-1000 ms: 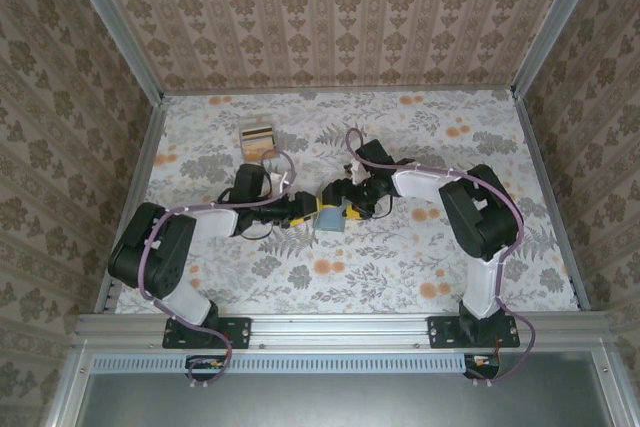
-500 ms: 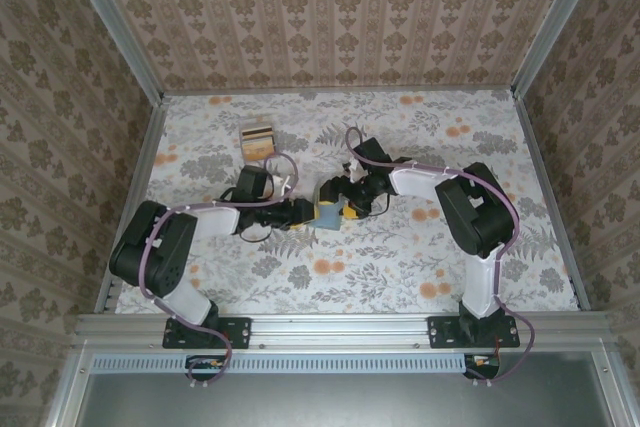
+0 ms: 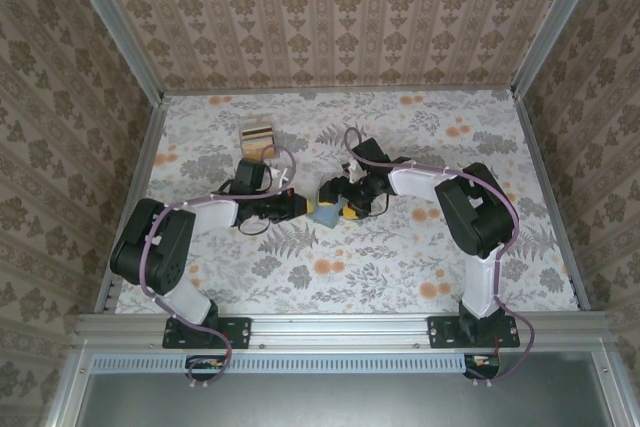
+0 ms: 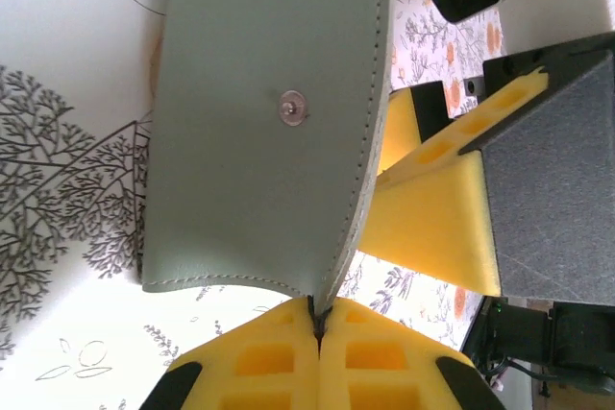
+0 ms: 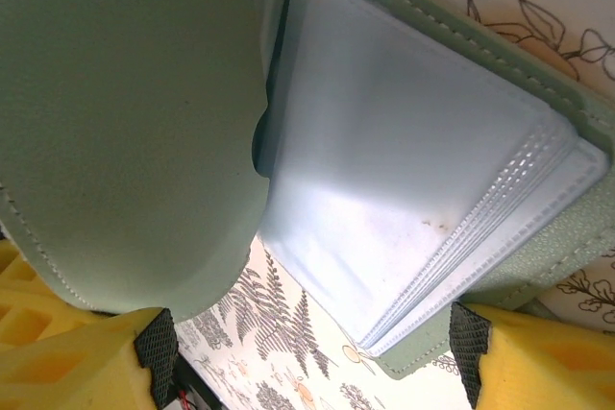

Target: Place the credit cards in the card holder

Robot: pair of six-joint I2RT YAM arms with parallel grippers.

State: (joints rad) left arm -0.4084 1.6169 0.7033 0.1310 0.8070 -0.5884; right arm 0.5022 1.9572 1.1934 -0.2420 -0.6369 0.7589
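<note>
The muted-green card holder (image 3: pixel 323 212) sits mid-table between both grippers. In the left wrist view its flap (image 4: pixel 269 112), with a small snap stud, stands on edge. My left gripper (image 4: pixel 317 319) is shut on the flap's lower corner. The right wrist view looks into the opened card holder (image 5: pixel 538 266), at its clear pockets (image 5: pixel 404 189) and the flap on the left. My right gripper (image 5: pixel 307 362) spans the holder at a wide grip, one fingertip (image 5: pixel 471 362) against its green edge. The tan credit cards (image 3: pixel 258 137) stand at the back left, away from both grippers.
The cards sit in a small stand near the table's left rail (image 3: pixel 140 187). Patterned walls close the table on three sides. Both arms (image 3: pixel 200 217) (image 3: pixel 440 187) stretch inward and meet at the middle. Bare floral tabletop (image 3: pixel 380 267) lies in front of them.
My left gripper has closed from open onto the holder's flap. The holder has turned slightly and my left gripper has moved a little, while my right gripper has stayed practically in place.
</note>
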